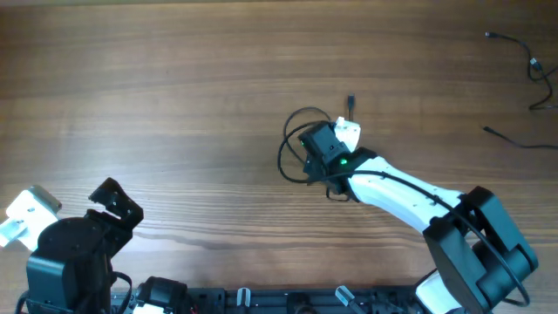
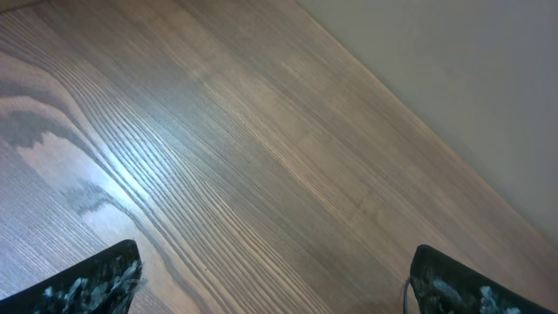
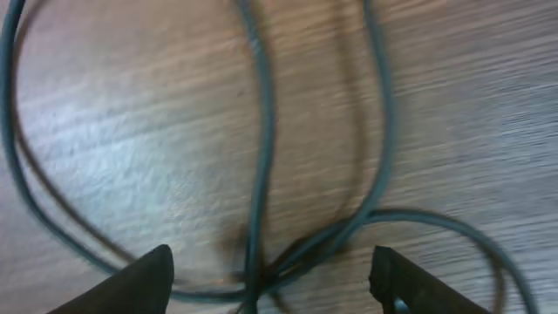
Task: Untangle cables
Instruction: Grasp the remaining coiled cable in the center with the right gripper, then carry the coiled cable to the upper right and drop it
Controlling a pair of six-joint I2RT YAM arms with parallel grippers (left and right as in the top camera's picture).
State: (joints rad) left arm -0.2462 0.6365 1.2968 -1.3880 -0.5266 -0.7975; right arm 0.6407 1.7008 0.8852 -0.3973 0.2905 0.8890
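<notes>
A thin black cable (image 1: pixel 292 139) lies looped on the wooden table near the middle, one plug end (image 1: pixel 350 102) pointing away. My right gripper (image 1: pixel 316 155) hangs over this loop, open. In the right wrist view its fingers (image 3: pixel 272 279) straddle crossing strands (image 3: pixel 261 148) on the wood, not gripping them. More loose black cables (image 1: pixel 523 78) lie at the far right edge. My left gripper (image 1: pixel 113 202) is open and empty at the front left; its wrist view (image 2: pixel 275 279) shows only bare wood.
The table's far edge (image 2: pixel 410 113) and a pale wall show in the left wrist view. The arm bases stand along the front edge (image 1: pixel 261 301).
</notes>
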